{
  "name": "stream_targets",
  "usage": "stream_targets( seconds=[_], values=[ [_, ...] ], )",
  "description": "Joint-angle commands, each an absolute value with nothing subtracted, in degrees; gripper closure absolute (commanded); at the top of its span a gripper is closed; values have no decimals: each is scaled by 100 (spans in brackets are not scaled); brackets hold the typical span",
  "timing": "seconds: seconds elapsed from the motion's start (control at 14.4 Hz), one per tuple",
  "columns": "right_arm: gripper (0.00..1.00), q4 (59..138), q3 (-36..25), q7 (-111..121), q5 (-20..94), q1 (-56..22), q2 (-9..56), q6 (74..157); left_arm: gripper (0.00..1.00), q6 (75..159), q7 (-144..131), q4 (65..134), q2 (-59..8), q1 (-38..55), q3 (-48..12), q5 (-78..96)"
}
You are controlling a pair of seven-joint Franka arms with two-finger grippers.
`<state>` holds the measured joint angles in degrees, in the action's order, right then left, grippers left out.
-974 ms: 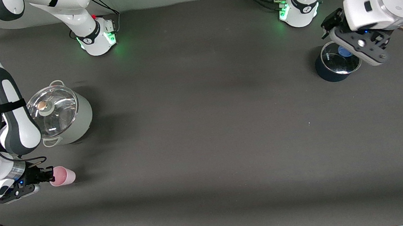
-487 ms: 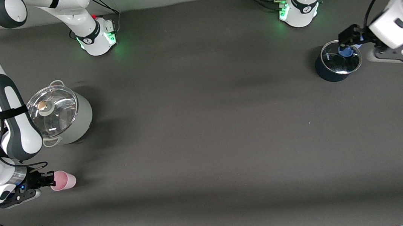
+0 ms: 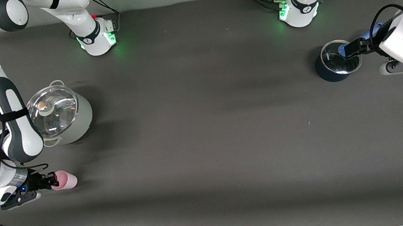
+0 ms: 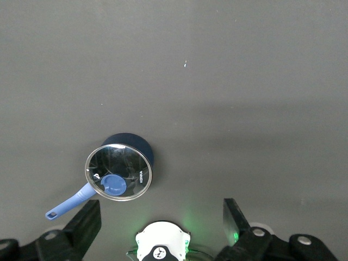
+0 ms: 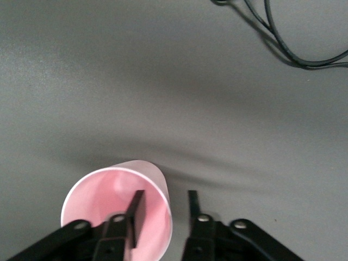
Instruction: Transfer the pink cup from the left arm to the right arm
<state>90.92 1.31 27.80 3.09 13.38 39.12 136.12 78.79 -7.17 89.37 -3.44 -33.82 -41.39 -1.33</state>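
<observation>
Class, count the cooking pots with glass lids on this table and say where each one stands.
2. The grey pot stands at the right arm's end, farther from the camera than the pink cup. The blue-handled saucepan stands at the left arm's end.

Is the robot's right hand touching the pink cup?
Not touching. The right wrist view shows the right gripper open around the pink cup rim, one finger inside, one outside.

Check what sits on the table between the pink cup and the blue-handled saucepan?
Nothing: in the front view the stretch from the pink cup to the saucepan is bare dark table. The lidded grey pot stands off that line.
</observation>
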Motion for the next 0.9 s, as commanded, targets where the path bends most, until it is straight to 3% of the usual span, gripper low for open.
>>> stream_targets(
  seconds=[0.0,0.42,0.76,0.83],
  values=[
    [1,8991,141,2918,387,1406,3850,13431,0,7805,-861,8850,-378,-3261,-4201,-272],
    [0,8991,88,2909,387,1397,3271,12720,0,7866,-853,8938,-369,-3261,-4228,-290],
    [0,8115,62,2664,404,1389,2585,10358,0,8007,-844,9035,-308,-3086,-4114,-299],
    [0,7964,62,2480,404,1397,2427,9953,0,8016,-844,9044,-290,-2737,-3730,-325]
  ],
)
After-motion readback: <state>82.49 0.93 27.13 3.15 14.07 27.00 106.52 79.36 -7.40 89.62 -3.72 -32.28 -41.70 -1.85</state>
